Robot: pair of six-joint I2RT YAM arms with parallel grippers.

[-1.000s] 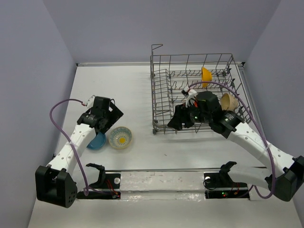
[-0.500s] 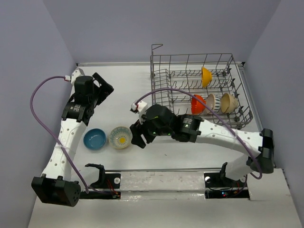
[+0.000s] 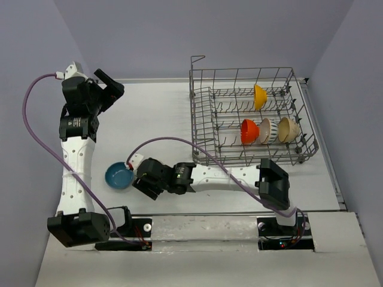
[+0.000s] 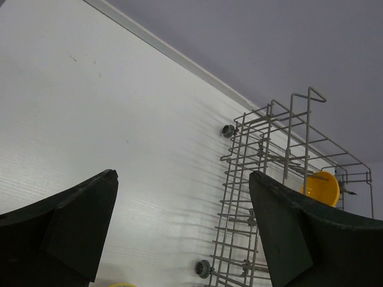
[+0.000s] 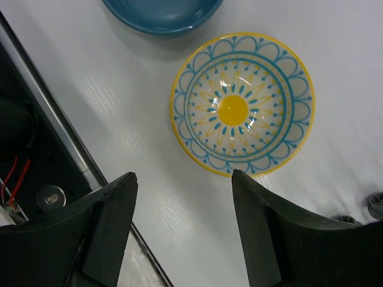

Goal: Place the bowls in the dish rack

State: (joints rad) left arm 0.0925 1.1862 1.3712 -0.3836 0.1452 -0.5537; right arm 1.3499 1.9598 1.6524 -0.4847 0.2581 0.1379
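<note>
Swinging farther left, the right gripper point(image 5: 182, 176) now hovers with jaws spread and empty over the flower-patterned bowl point(image 5: 242, 104), which sits on the surface point(image 3: 155, 113) just ahead of its fingertips, the blue bowl point(image 3: 119, 176) beyond. Left gripper point(image 4: 182, 176), likewise spread, has lifted farther back; the dish rack point(image 3: 206, 119) stands ahead to its right.

The dish rack point(image 3: 201, 119) is thin grey metal wire with a dull sheen. The flower-patterned bowl point(image 5: 242, 110) and the blue bowl point(image 5: 161, 12) look glazed, smooth and glossy. The tabletop point(image 5: 335, 36) is white and matt, with a fine ribbed grain. The right gripper point(image 5: 182, 178) looks like matt black plastic.
</note>
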